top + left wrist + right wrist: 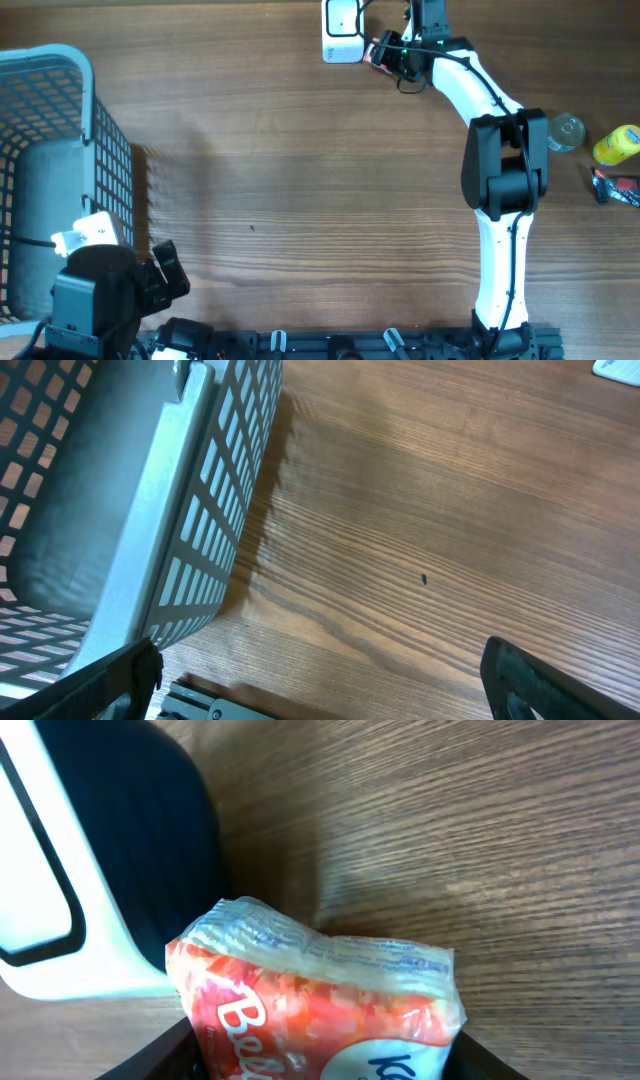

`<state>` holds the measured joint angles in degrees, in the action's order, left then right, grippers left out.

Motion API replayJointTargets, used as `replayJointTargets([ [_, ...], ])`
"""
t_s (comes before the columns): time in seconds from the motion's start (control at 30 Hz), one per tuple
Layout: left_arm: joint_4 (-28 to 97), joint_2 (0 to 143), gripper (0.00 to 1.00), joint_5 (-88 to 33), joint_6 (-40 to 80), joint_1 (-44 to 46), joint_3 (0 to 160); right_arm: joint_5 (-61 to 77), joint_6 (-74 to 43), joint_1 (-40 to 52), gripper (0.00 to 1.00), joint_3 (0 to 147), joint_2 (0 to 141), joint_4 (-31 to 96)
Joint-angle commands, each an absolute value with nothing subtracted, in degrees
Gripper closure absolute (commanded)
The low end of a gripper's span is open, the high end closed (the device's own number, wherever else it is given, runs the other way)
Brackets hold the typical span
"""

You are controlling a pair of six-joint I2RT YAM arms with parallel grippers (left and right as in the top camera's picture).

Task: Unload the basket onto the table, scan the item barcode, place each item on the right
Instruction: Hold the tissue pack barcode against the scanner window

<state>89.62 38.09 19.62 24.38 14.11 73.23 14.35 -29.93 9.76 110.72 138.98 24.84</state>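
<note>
The item is a red-orange plastic snack packet (315, 1000) with white lettering, and my right gripper (320, 1055) is shut on it, one finger on each side. The packet's sealed clear end points toward the white barcode scanner (60, 870) with its dark window, close at the left. In the overhead view the right gripper (385, 55) holds the packet (378, 52) beside the scanner (342, 30) at the table's far edge. The barcode itself does not show. My left gripper (165, 275) rests open and empty near the front left, its fingers (110, 680) wide apart over bare wood.
A grey mesh basket (50, 80) stands at the left, close to the left gripper, with its wall (170, 510) filling the left part of that wrist view. At the right edge lie a clear bottle (566, 131), a yellow item (616, 144) and a dark red packet (615, 187).
</note>
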Motion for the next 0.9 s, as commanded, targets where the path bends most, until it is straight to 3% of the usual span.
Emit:
replayJointTargets([
  [0.0, 89.45, 38.0, 0.0, 20.18, 25.12, 13.87, 73.34, 14.52, -24.12, 9.93, 0.39, 110.67, 134.58, 25.91],
  [0.23, 89.45, 38.0, 0.0, 20.16, 25.12, 13.87, 73.34, 13.39, -16.05, 12.34, 0.39, 110.67, 130.58, 22.37],
  [0.37, 89.45, 38.0, 0.0, 20.18, 25.12, 13.87, 73.34, 12.49, -12.36, 14.11, 0.41, 110.65, 130.67, 13.23],
  [0.6, 89.43, 38.0, 0.0, 20.18, 25.12, 13.87, 73.34, 2.79, 4.12, 19.29, 0.4, 110.5, 133.97, -2.13],
  [0.87, 89.41, 38.0, 0.0, 20.23, 25.12, 13.87, 73.34, -0.1, 6.02, 19.81, 0.41, 110.5, 141.25, -9.91],
])
